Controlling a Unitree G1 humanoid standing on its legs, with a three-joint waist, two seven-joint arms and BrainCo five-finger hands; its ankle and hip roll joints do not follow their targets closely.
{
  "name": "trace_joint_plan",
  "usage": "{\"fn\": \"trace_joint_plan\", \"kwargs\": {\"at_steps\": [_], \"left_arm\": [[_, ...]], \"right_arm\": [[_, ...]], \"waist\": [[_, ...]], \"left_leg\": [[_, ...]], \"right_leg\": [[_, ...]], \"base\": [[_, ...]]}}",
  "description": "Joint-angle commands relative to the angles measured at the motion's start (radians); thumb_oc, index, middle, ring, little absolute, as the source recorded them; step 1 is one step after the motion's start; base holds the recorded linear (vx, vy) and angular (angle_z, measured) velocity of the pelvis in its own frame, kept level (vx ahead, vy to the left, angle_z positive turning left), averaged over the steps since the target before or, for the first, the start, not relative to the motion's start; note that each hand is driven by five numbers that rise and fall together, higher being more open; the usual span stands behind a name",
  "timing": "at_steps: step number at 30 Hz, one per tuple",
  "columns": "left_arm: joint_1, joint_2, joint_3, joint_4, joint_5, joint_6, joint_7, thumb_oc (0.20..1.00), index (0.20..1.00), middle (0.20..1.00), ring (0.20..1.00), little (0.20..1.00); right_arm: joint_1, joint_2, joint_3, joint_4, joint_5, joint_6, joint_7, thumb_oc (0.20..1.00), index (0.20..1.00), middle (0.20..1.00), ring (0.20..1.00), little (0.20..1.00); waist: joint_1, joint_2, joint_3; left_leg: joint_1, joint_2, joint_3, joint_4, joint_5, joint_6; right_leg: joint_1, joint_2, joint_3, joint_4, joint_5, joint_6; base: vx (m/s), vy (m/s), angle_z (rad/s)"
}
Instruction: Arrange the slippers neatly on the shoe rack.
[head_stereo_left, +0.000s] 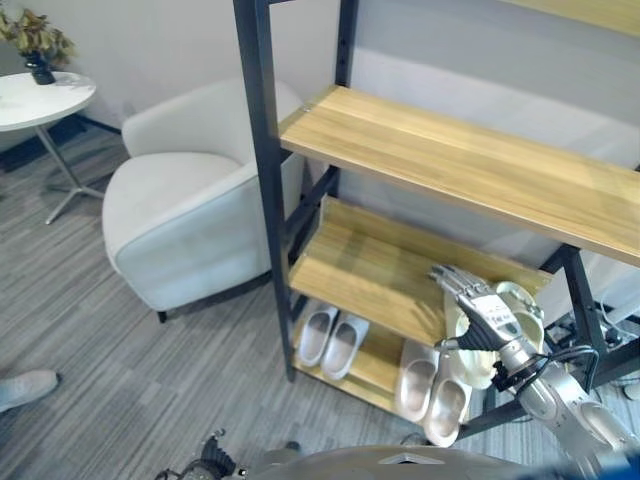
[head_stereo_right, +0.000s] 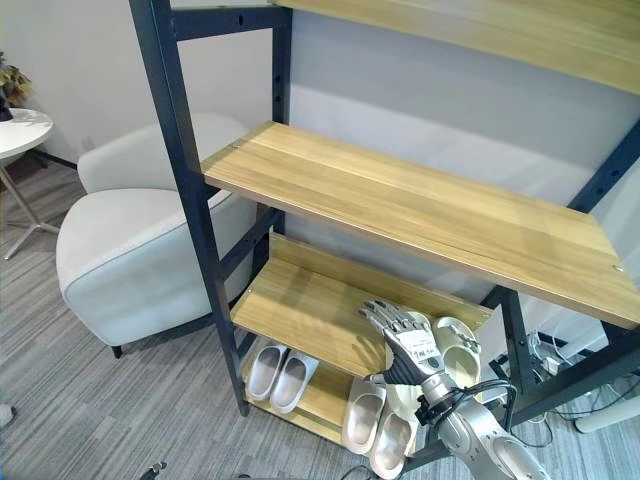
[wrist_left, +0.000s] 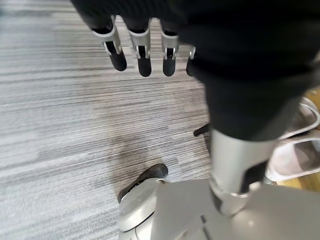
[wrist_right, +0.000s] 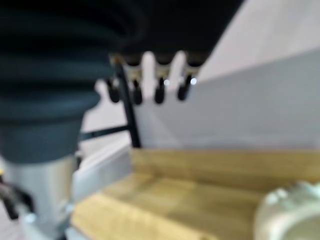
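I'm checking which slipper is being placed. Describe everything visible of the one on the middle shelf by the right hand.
The slipper is pale cream, rubbery-looking, closed-toed with a raised decoration on the toe. It lies on the wooden middle shelf at its right end, by the rack's dark post. The right hand, fingers straight, sits beside and partly before it; whether they touch is unclear.

Middle shelf (head_stereo_left: 380, 270) was found bare across its left and centre; right end was taken by a pale slipper (head_stereo_right: 458, 350). Bottom shelf (head_stereo_left: 375, 365) was crowded by two slipper pairs (head_stereo_left: 332, 340) (head_stereo_left: 432, 390). Access from the left was blocked by the dark upright post (head_stereo_left: 265, 180) and the armchair (head_stereo_left: 180, 220).
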Motion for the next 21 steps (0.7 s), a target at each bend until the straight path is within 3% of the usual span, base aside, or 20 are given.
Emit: {"fn": "trace_joint_plan", "kwargs": {"at_steps": [1,9,14,16,18,21], "left_arm": [[-0.040,-0.072,-0.019,0.003,0.045,-0.020,-0.030,1.000,1.000,1.000,1.000,1.000],[-0.061,-0.085,-0.064,-0.002,0.075,-0.014,-0.034,1.000,1.000,1.000,1.000,1.000],[-0.076,-0.087,-0.088,-0.012,0.079,-0.020,-0.026,1.000,1.000,1.000,1.000,1.000],[-0.088,-0.082,-0.087,-0.017,0.067,-0.016,-0.024,1.000,1.000,1.000,1.000,1.000],[-0.089,-0.075,-0.083,-0.018,0.061,-0.012,-0.028,1.000,1.000,1.000,1.000,1.000],[-0.082,-0.068,-0.080,-0.018,0.056,-0.008,-0.030,1.000,1.000,1.000,1.000,1.000]], "right_arm": [[0.048,-0.066,-0.024,-0.111,0.134,-0.072,0.088,1.000,1.000,1.000,1.000,1.000],[0.212,-0.045,-0.036,-0.016,0.160,-0.055,0.159,1.000,1.000,1.000,1.000,1.000],[0.272,-0.023,-0.027,0.035,0.177,-0.054,0.191,1.000,1.000,1.000,1.000,1.000],[0.270,-0.001,-0.014,0.090,0.202,-0.045,0.205,1.000,1.000,1.000,1.000,1.000],[0.290,0.017,-0.007,0.131,0.232,-0.040,0.226,1.000,1.000,1.000,1.000,1.000],[0.332,0.054,-0.014,0.228,0.274,-0.042,0.251,1.000,1.000,1.000,1.000,1.000]], "waist": [[-0.012,0.028,0.008],[-0.051,0.031,0.005],[-0.077,0.039,0.049],[-0.079,0.043,0.073],[-0.075,0.044,0.084],[-0.067,0.055,0.088]], "left_leg": [[0.084,0.007,-0.008,-0.038,-0.083,-0.019],[0.109,-0.008,0.031,-0.050,-0.083,-0.007],[0.094,-0.015,0.071,-0.050,-0.071,0.003],[0.079,-0.008,0.090,-0.032,-0.067,0.005],[0.074,-0.001,0.105,-0.020,-0.066,0.007],[0.055,0.013,0.134,-0.006,-0.057,0.007]], "right_leg": [[-0.023,0.003,-0.018,0.129,0.016,0.044],[-0.031,-0.001,0.027,0.119,0.046,0.056],[-0.102,-0.012,0.085,0.125,0.129,0.075],[-0.125,-0.006,0.095,0.139,0.134,0.073],[-0.125,0.004,0.087,0.160,0.114,0.064],[-0.105,0.016,0.026,0.192,0.059,0.047]], "base": [[-0.05,0.032,-0.16],[-0.06,0.047,-0.22],[-0.14,0.032,-0.24],[-0.16,0.021,-0.40],[-0.15,0.016,-0.49],[-0.15,0.015,-0.41]]}}
